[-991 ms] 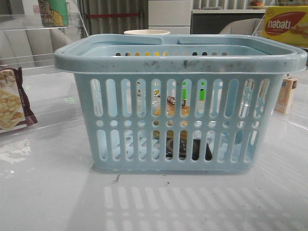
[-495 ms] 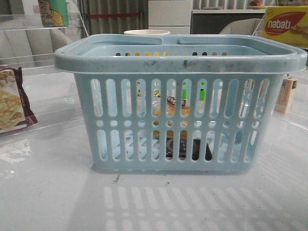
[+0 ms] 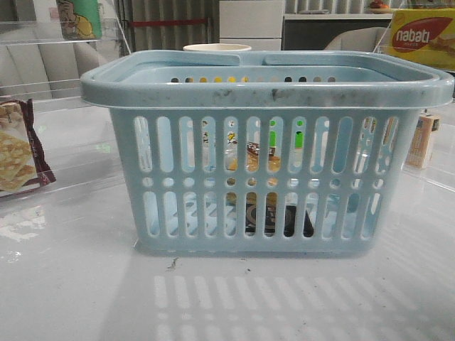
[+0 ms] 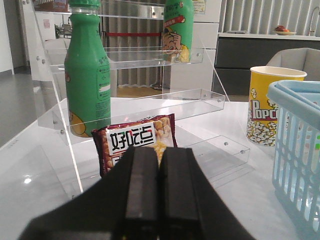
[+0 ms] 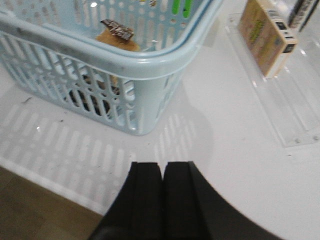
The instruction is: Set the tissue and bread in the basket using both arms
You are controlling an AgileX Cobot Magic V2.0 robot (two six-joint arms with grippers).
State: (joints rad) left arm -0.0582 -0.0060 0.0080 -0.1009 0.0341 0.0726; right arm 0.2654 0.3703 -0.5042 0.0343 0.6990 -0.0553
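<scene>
The light-blue slotted basket stands in the middle of the table. Through its slots I see the golden-brown bread in clear plastic with a dark label band, and below it the dark tissue pack on the basket floor. The right wrist view shows the basket with the bread inside. My left gripper is shut and empty, off to the basket's left. My right gripper is shut and empty, near the table's front edge. Neither gripper shows in the front view.
A maroon-edged cracker bag lies at the left on a clear acrylic shelf holding green bottles. A popcorn cup stands behind the basket. A yellow nabati box and a small beige carton are at the right.
</scene>
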